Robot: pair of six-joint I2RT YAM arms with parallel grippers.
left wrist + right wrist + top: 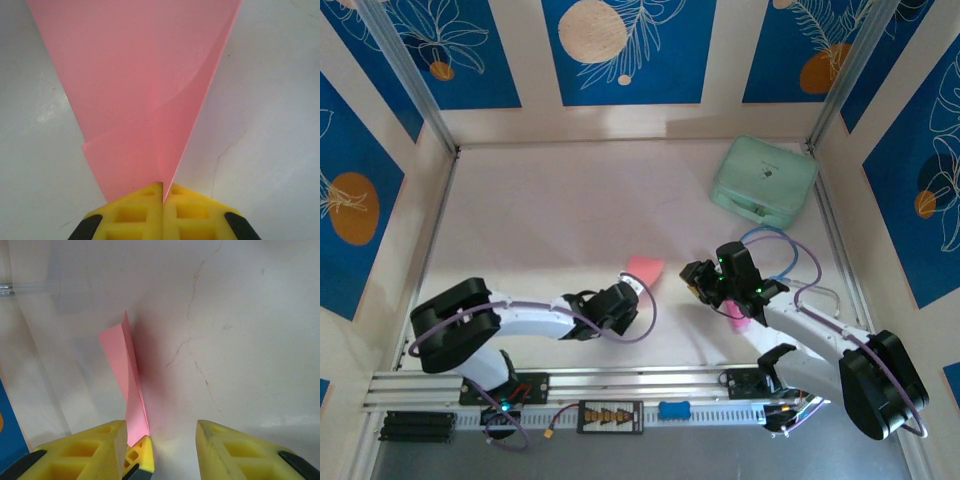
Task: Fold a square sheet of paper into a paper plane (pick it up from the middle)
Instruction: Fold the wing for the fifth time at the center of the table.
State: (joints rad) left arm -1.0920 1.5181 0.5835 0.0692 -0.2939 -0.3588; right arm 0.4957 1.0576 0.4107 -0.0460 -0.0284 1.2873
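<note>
The salmon-pink paper plane is a folded triangle with a centre ridge, narrowing toward my left gripper, whose yellow fingers are shut on its tip. From above, the paper plane pokes out past my left gripper near the middle of the table. My right gripper stands just to its right, open. In the right wrist view the paper plane stands edge-on beside the left finger of my right gripper, with nothing between its fingers except a yellow tip of the left gripper.
A mint-green case lies at the back right. A small bright-pink stick-shaped object lies under the right arm. The white table is walled at the left, back and right.
</note>
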